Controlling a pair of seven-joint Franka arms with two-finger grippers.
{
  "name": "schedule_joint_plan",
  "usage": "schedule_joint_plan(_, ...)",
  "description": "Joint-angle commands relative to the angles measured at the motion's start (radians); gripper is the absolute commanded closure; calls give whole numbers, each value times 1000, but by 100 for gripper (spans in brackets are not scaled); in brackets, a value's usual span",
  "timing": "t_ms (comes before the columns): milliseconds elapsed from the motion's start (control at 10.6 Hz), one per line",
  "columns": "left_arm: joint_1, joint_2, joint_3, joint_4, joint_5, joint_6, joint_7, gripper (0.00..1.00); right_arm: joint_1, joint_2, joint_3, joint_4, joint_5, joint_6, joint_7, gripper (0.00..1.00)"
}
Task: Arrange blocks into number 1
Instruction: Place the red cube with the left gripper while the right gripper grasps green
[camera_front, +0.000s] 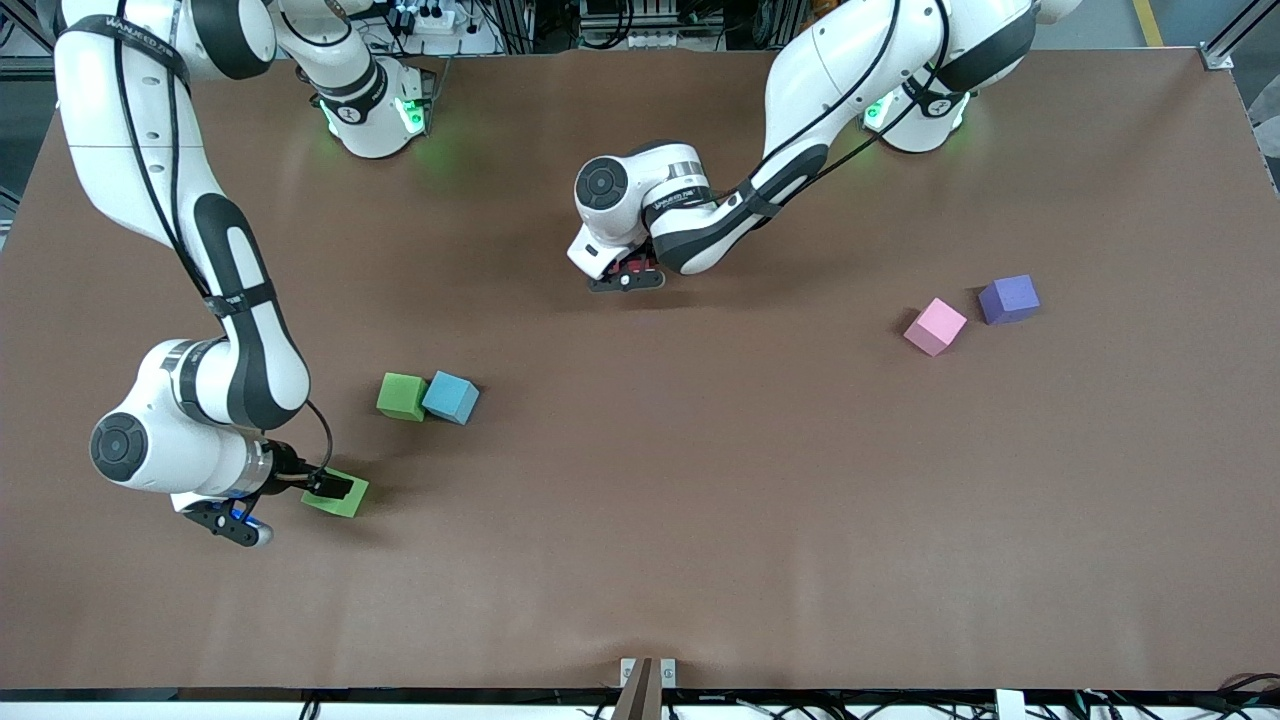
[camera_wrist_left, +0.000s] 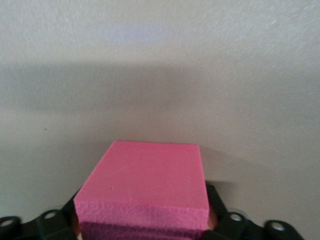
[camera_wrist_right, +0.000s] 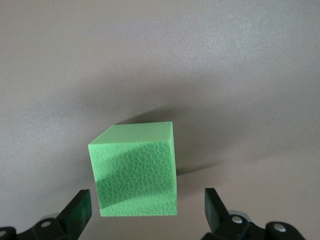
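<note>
The right tool (camera_wrist_right: 147, 212), fingers spread, hovered over the green block (camera_front: 337, 495) lying at seven o'clock on the desk (camera_front: 700, 520); its wrist view alone showed the block centred between the fingers. The left tool (camera_front: 628, 278), at twelve o'clock, was releasing a pink block (camera_wrist_left: 145, 182), hidden from the front.

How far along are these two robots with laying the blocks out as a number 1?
Barely started: no line of blocks exists yet. The left gripper is releasing a pink block over the table's middle. The right gripper, fingers open, straddles a green block. Left to gather: another green block touching a blue block, plus a light pink block and purple block on the table's right side.
</note>
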Motion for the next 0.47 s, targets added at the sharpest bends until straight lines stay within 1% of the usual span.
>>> schedule_joint_plan(0,-6,-22,12,12,-18,-8,-32,0,30,37,-31,50,31,-11,-23,0)
schedule_joint_plan(189,-1,-56,12,34,-19,-9,-35,0,41,55,-32,74,40,-16,-15,0)
schedule_joint_plan(379,3,-91,11,84,-19,-85,-38,0,69,74,-70,84,57,-14,-17,0)
